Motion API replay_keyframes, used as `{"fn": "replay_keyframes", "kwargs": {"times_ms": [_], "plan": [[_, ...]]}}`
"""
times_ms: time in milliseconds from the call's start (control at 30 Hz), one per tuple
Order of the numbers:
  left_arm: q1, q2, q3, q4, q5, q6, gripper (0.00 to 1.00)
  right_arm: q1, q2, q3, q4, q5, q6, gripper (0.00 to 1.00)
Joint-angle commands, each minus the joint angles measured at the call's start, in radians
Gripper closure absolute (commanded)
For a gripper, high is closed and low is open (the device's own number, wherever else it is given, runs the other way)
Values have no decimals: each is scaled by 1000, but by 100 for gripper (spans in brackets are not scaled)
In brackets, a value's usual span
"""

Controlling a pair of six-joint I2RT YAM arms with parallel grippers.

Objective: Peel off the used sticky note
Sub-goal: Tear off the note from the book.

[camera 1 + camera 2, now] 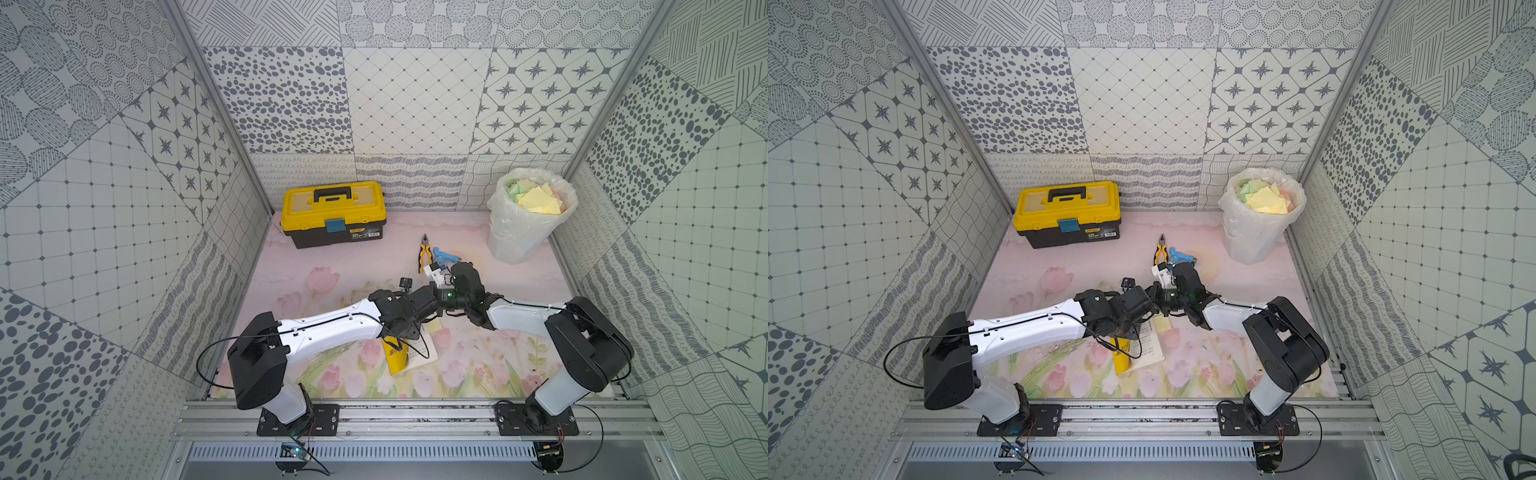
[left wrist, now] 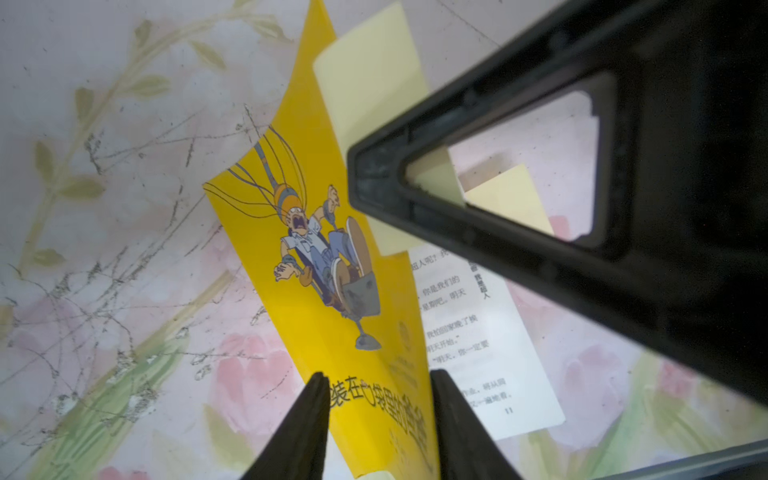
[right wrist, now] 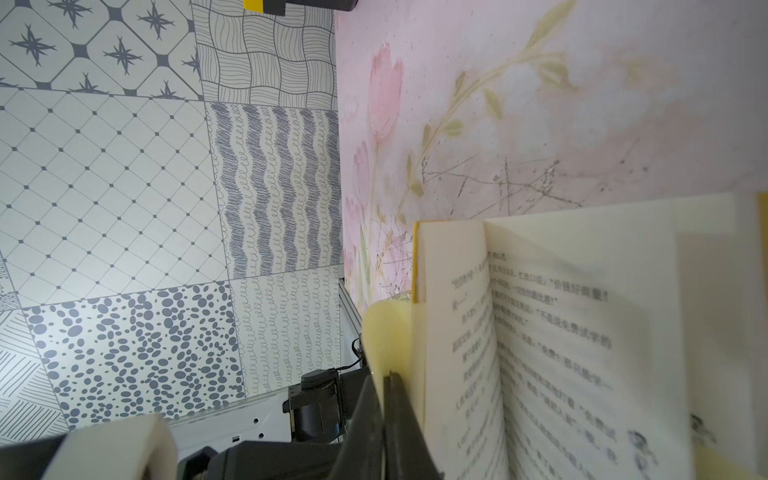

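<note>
**A:** Right hand (image 3: 385,379) first: what has it got?

**B:** Its jaws are pressed together on the pale yellow sticky note (image 3: 388,332). In the right wrist view the note curls out of the fingertips and bends over beside the open book (image 3: 561,332).

**A:** Where does the note sit against the book?

**B:** At the book's outer edge, right next to the thin yellow cover (image 2: 316,249). Whether any part of it is stuck to a page, I cannot tell.

**A:** And the left hand (image 2: 380,374)?

**B:** Low over the book, which lies on the flowered worktop (image 2: 124,208) between the two arms. Its fingers (image 2: 307,424) stand apart with the raised cover showing in the gap. Whether they pinch it, I cannot tell.

**A:** How close are the two hands?

**B:** Very near. In the left wrist view the right hand crosses in front of the note, just beyond the left fingertips. In both top views the wrists almost meet above the book, well apart from the yellow toolbox (image 1: 332,208) and the lined bin (image 1: 519,245) at the back.
</note>
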Motion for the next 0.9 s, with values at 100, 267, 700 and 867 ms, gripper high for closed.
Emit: {"fn": "replay_keyframes", "kwargs": {"times_ms": [100, 267, 700, 867], "plan": [[2, -74, -41, -107, -68, -3, 85, -14, -17, -2, -46, 23, -45, 93], [15, -151, -104, -117, -74, -26, 98, -32, -37, -5, -98, 38, -78, 92], [91, -419, -380, -26, -65, -98, 100, -39, -26, -16, -125, 38, -107, 92], [127, -478, -469, 16, -61, -125, 100, -40, -24, -12, -150, 44, -123, 92]]}}
